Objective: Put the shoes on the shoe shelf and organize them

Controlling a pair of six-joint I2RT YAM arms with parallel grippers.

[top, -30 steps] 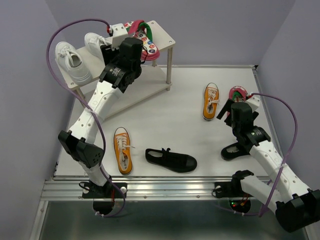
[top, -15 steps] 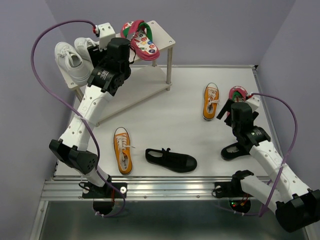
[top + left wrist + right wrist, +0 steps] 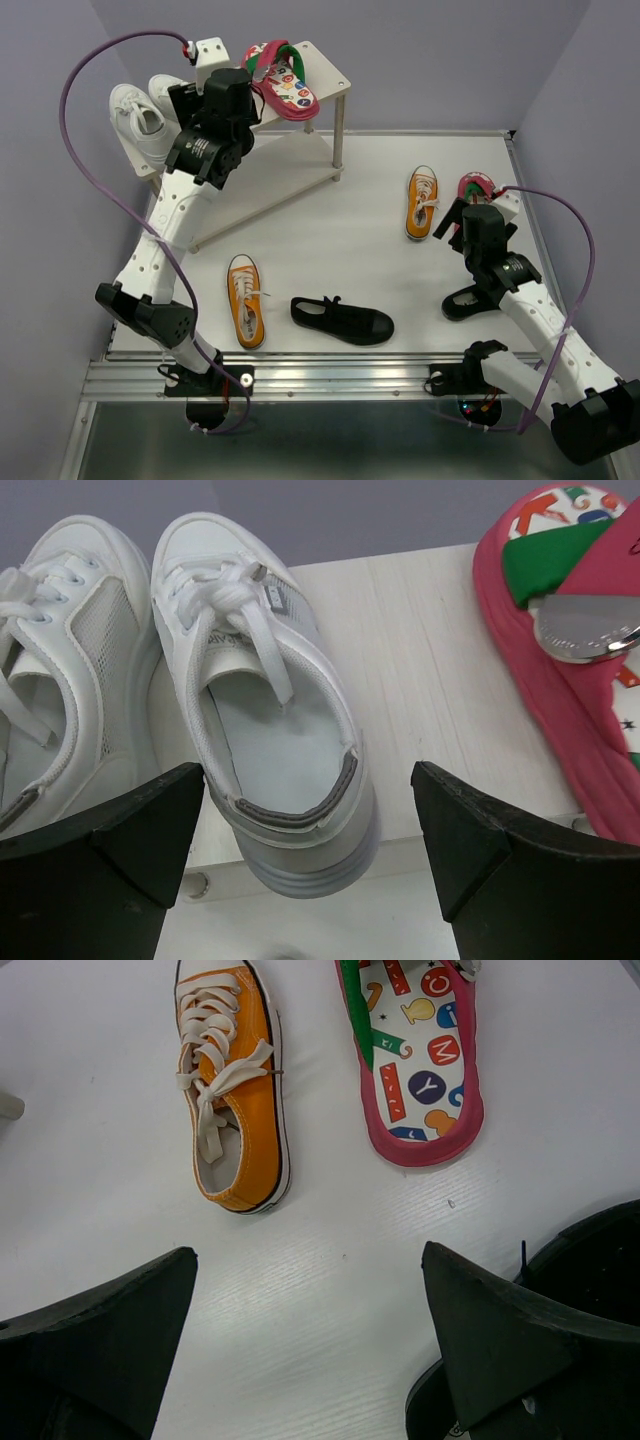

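Note:
The shoe shelf (image 3: 325, 68) stands at the back left. On its top board (image 3: 430, 670) sit two white sneakers (image 3: 135, 118) (image 3: 163, 90) and one red flip-flop (image 3: 283, 80). My left gripper (image 3: 192, 98) is open at the heel of the right white sneaker (image 3: 255, 730); its fingers (image 3: 150, 820) stand apart on either side, not touching. The other white sneaker (image 3: 60, 680) and the flip-flop (image 3: 570, 630) flank it. My right gripper (image 3: 456, 226) is open and empty (image 3: 310, 1320) above the table, near an orange sneaker (image 3: 232, 1110), the second flip-flop (image 3: 420, 1070) and a black shoe (image 3: 590, 1280).
A second orange sneaker (image 3: 245, 300) and a black strap shoe (image 3: 342, 320) lie at the front of the table. The shelf's lower board (image 3: 270, 185) is bare. Purple walls close in on both sides, and a metal rail (image 3: 300, 380) runs along the near edge.
My left arm has swung left along the shelf's top board, away from the flip-flop. The right white sneaker now sits closer to the other one. The right arm has not moved.

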